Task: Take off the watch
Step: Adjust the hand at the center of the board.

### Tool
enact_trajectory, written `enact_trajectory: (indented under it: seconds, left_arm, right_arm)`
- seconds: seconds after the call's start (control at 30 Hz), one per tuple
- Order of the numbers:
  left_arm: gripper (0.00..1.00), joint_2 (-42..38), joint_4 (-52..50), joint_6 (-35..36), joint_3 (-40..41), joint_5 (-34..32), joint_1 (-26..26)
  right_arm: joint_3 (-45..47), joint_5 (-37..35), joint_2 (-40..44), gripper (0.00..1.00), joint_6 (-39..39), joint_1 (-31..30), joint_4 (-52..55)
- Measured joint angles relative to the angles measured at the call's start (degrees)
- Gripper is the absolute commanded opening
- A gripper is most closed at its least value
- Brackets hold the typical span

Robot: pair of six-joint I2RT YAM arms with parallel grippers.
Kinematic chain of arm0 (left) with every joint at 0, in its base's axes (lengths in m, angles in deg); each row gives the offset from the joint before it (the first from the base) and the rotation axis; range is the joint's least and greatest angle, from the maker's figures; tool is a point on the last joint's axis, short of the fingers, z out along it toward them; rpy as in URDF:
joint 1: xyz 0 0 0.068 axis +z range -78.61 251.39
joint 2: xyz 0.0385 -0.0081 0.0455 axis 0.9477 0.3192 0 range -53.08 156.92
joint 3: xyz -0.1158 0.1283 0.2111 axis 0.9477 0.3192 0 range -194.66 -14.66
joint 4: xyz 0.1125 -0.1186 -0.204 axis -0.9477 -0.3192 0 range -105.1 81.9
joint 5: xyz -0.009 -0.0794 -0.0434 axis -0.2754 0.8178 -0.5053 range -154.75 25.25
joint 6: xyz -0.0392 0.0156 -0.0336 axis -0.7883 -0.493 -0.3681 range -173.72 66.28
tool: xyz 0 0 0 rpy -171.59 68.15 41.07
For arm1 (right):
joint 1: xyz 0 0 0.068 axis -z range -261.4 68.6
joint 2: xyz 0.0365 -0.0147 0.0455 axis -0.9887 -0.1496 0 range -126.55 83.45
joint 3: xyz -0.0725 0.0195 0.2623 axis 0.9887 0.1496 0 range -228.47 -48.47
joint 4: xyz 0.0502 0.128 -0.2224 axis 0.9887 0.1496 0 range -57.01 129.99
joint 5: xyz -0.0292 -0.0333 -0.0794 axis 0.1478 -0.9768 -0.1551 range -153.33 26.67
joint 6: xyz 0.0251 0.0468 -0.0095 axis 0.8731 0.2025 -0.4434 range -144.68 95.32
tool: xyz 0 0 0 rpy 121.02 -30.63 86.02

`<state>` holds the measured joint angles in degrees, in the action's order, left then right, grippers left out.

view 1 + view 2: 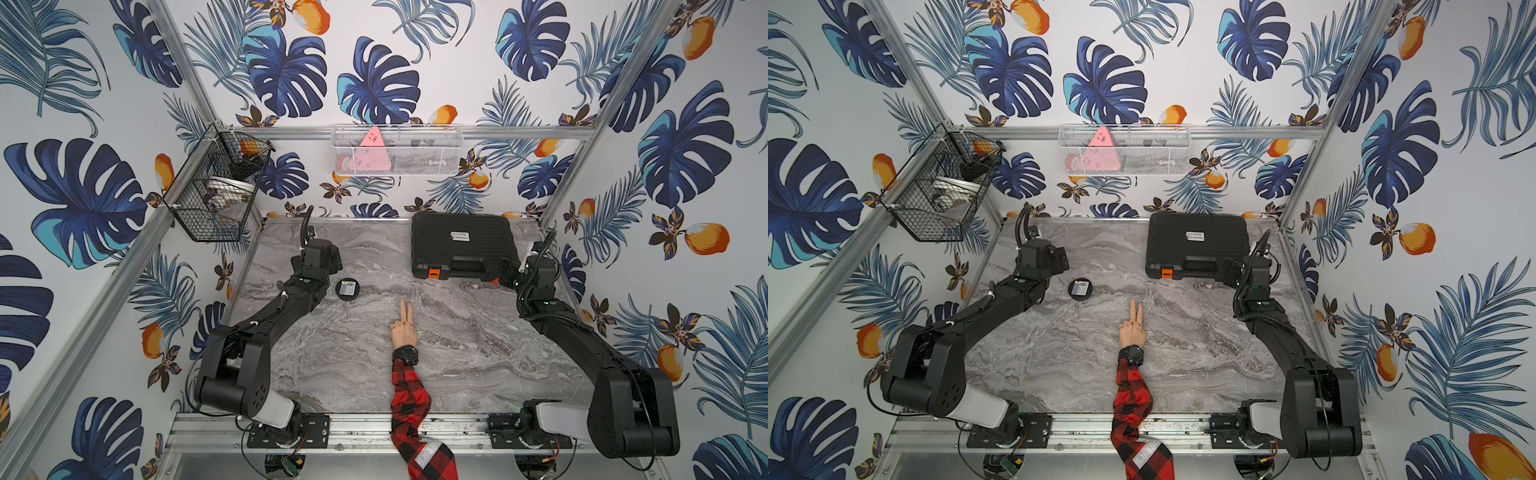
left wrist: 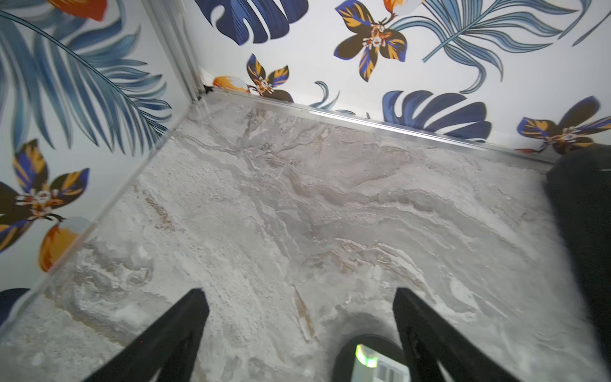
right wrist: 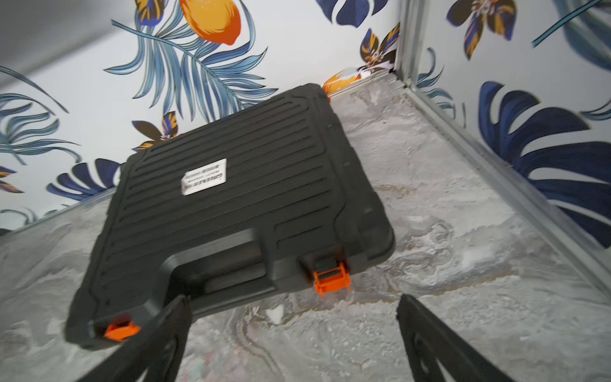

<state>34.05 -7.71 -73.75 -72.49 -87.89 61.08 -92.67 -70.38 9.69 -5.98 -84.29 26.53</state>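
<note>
Watch (image 1: pixel 405 355) dial up, strap crosswise on the sleeved arm (image 1: pixel 409 390); left gripper (image 2: pixel 299 330) and right gripper (image 3: pixel 294 332) spread wide, empty

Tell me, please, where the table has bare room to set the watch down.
The widest bare marble lies between the sleeved arm wearing the watch and the right arm. A smaller patch lies between that sleeve and the left arm, and another beyond the disc, beside the case. It is crowded around the disc and the case's front.
</note>
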Motion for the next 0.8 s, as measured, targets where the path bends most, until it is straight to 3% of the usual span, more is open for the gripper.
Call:
enact_trajectory:
  seconds: [0.17, 0.33, 0.53, 0.8]
  left_arm:
    - [0.94, 0.09, -15.43, -4.48, -6.12, 6.58, -6.99]
    - [0.95, -1.42, -29.73, -7.39, -12.28, 6.97, -18.16]
    - [0.94, -4.04, -42.42, -14.84, -13.38, 6.34, -31.85]
    - [0.95, -1.6, -49.92, -29.55, -13.38, 4.83, -50.64]
  right_arm:
    - [-7.21, 9.51, -0.83, 1.0, 3.37, 0.07, 9.57]
    - [-8.37, 17.38, -0.7, 1.0, 4.94, 0.0, 14.32]
    - [-7.58, 21.49, -1.14, 1.0, 5.68, 0.0, 16.46]
    - [-7.91, 25.2, -2.12, 1.0, 5.68, 0.0, 17.64]
